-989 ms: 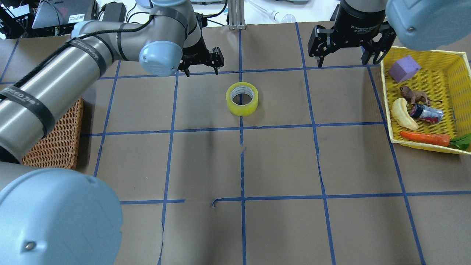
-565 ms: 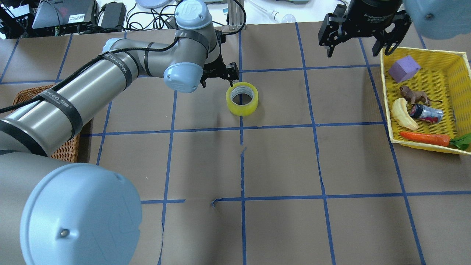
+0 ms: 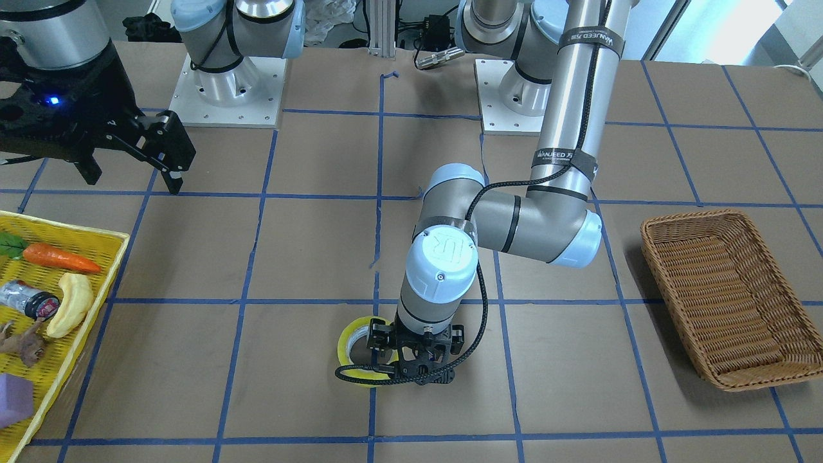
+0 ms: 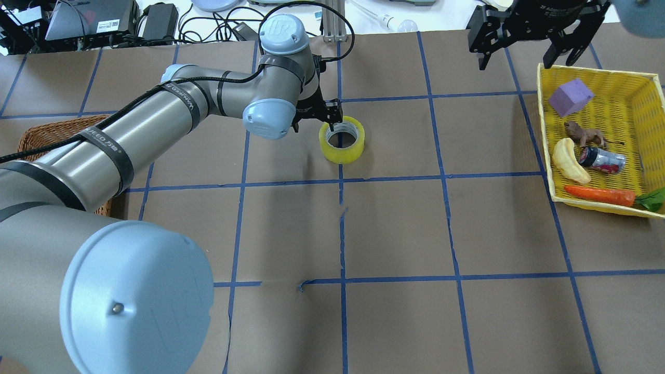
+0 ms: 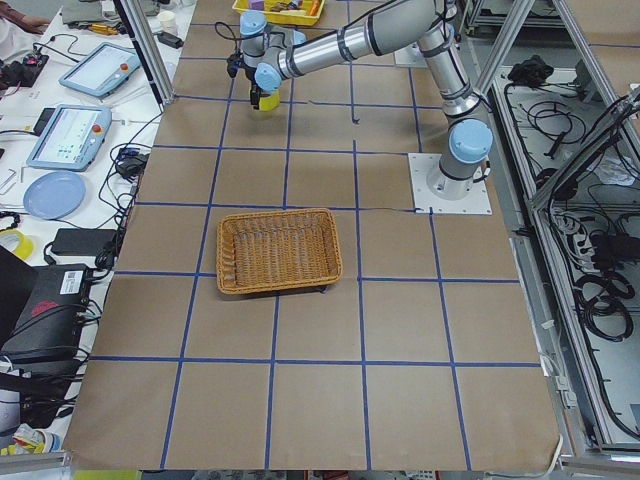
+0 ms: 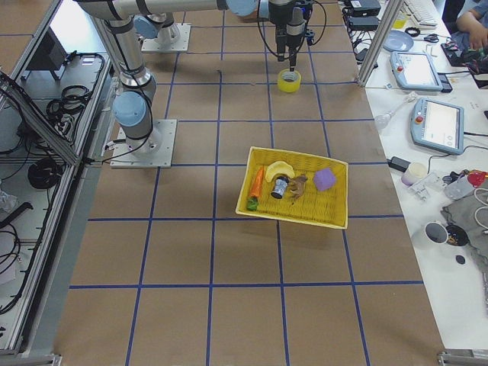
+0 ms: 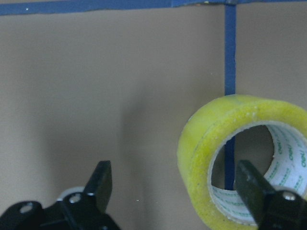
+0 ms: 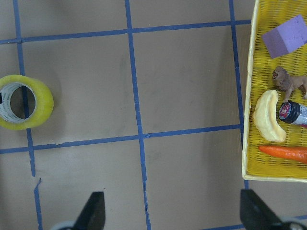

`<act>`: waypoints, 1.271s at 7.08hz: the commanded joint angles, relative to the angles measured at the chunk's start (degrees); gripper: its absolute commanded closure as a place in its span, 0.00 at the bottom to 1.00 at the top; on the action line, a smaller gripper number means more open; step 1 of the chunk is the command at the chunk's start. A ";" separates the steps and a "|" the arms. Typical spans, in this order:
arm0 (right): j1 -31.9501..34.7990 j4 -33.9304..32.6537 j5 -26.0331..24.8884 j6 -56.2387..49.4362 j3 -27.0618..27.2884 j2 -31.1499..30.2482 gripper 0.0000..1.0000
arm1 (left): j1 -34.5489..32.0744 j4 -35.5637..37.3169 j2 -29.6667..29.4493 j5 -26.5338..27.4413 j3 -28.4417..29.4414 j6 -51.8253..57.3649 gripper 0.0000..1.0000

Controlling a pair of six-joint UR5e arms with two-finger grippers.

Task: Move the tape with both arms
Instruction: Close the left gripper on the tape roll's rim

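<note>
Tape [image 4: 343,155]: lies flat on the brown table cover [image 4: 395,228], hole up, across a blue grid line [image 4: 342,234]. Translucent yellow wall; whitish core with green print (seen clearly only from the left wrist camera). Left gripper [image 7: 175,187]: jaws wide, nothing held; one finger over the core hole, the other outside the roll and clear of its wall. Right gripper [image 4: 517,58]: spread wide, empty, well apart from the tape, near the yellow basket [image 4: 543,145].

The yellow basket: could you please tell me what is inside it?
The yellow basket holds a purple block, toy lion, banana, small can and carrot; the floor beneath them is partly bare.
</note>
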 commanded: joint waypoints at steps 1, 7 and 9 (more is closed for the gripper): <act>-0.32 0.30 0.73 -0.21 0.21 -0.15 0.00 | -0.11 0.61 -0.48 -0.05 0.05 -0.22 0.19; 0.03 0.21 1.08 -0.04 0.21 -0.24 0.00 | -0.28 0.52 -1.19 0.74 -0.22 -1.27 1.00; 0.03 0.30 1.17 -0.04 0.21 -0.32 0.00 | 0.68 -0.53 1.61 1.00 -0.48 0.91 1.00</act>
